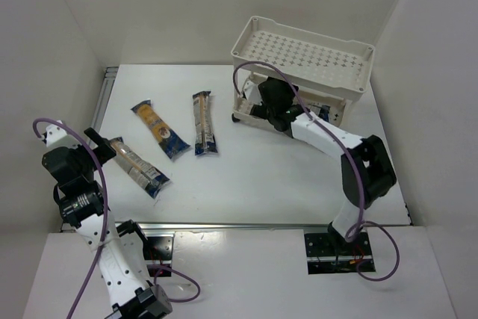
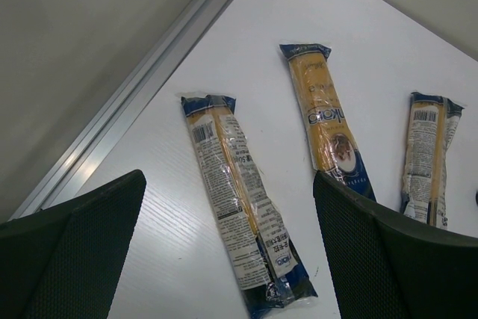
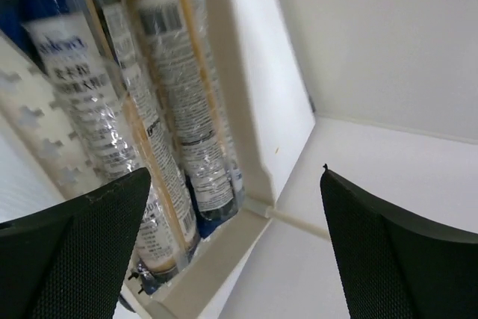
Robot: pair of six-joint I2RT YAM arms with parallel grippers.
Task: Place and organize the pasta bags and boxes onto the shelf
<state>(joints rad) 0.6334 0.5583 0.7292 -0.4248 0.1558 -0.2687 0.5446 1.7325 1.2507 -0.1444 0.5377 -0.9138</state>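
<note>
Ahead of the right end effector (image 3: 235, 173): two pasta packets (image 3: 183, 102) lie lengthwise, side by side and touching, in the lower tray of the shelf (image 3: 250, 102). Their near ends lie just past the left finger (image 3: 75, 252). I cannot tell whether another packet lies behind them.
Right end effector state: fingers wide apart, nothing between them, gripping nothing.
Around the right end effector: the shelf's cream side wall runs just right of the packets. The front rim crosses below their near ends. The perforated top tier (image 1: 306, 54) sits overhead.
Below the left end effector (image 2: 229, 178): the near packet (image 2: 235, 199) lies flat on the desk (image 2: 358, 28) under the gap. It points away, with its barcode toward the far end.
Left end effector state: fingers spread wide, above the desk, touching nothing.
Right of the left end effector: the middle packet (image 2: 325, 121) lies apart from the near one, and its near end is hidden by the right finger (image 2: 388, 259). The far packet (image 2: 427, 158) lies further right, also partly hidden by that finger.
Left of the left end effector: a metal rail (image 2: 142, 95) runs along the desk edge, with the enclosure wall (image 2: 82, 28) behind it.
Task layout: three packets lie loose on the left half of the desk. The rightmost lies close to the shelf, which stands at the far right.
</note>
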